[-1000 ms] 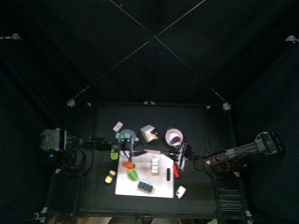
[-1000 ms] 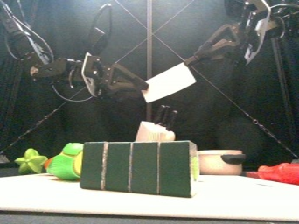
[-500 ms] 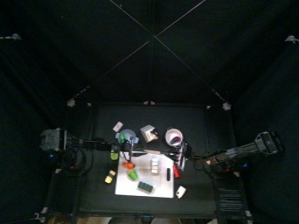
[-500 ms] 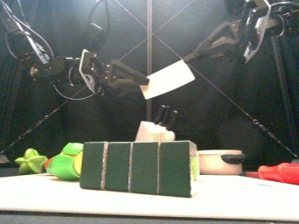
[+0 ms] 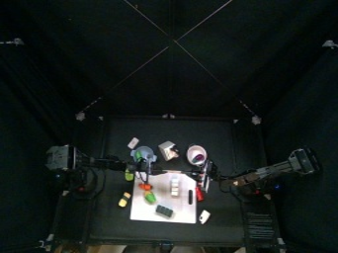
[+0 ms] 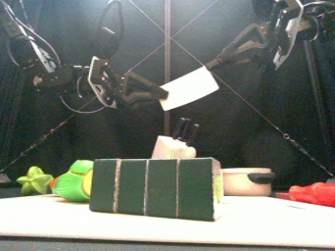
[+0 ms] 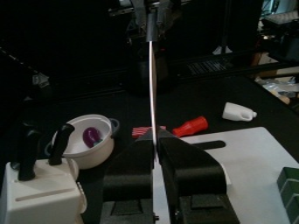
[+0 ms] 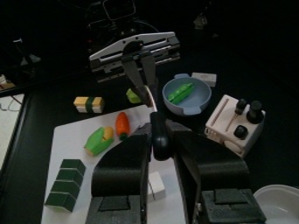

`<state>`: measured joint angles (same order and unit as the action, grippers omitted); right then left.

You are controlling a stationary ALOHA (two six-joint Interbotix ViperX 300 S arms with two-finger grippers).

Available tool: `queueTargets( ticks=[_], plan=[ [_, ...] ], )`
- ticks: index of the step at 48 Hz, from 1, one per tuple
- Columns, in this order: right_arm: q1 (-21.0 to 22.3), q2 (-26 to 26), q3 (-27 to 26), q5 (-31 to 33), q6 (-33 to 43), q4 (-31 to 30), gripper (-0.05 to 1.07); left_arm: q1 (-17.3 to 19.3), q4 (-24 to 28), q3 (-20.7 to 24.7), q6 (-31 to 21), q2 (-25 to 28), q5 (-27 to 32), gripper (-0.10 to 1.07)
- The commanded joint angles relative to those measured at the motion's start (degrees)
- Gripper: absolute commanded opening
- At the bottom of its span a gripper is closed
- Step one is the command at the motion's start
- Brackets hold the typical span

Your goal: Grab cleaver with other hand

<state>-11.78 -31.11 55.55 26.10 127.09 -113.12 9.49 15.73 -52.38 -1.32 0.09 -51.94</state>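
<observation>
The cleaver, a small toy knife with a pale flat rectangular blade, hung tilted in mid-air high above the table's middle, between both arms. The right gripper clasped its handle end, jaws partly closed around it. The left gripper had its jaws narrowed onto the blade's lower corner, seen edge-on as a thin line between them.

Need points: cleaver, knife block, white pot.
cleaver (image 6: 194, 88), front view, middle of the pale blade held up in the air.
knife block (image 7: 41, 188), left wrist view, white front face below the black handles.
white pot (image 6: 244, 180), front view, side wall right of the green block.
</observation>
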Motion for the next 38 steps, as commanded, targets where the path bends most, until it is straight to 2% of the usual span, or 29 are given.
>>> queueTargets(
  ticks=[1,9,18,26,32,38],
  plan=[
    [0.09,-0.79,-1.41,0.00,-0.09,-0.18,0.56,0.26,-0.09,1.14,0.18,-0.35,-0.62,0.36],
    [0.53,-0.62,-1.58,-1.67,-0.26,2.29,0.58,0.26,-0.09,1.05,0.18,-0.35,-0.62,0.36],
    [3.52,-0.79,-2.64,-5.36,-0.79,10.99,0.63,0.00,-0.09,0.88,0.18,-0.44,-0.53,0.36],
    [6.68,-0.97,-4.31,-11.16,-1.14,18.98,0.76,0.00,-0.09,0.88,0.18,-0.62,-0.62,0.36],
    [8.70,-1.58,-5.36,-15.73,-2.37,21.27,0.87,0.00,-0.09,0.79,0.26,-0.70,-0.62,0.36],
    [9.67,-2.64,-6.24,-16.79,-4.66,24.70,0.97,-0.09,-0.09,0.53,0.26,-0.88,-0.62,0.36]
  ],
)
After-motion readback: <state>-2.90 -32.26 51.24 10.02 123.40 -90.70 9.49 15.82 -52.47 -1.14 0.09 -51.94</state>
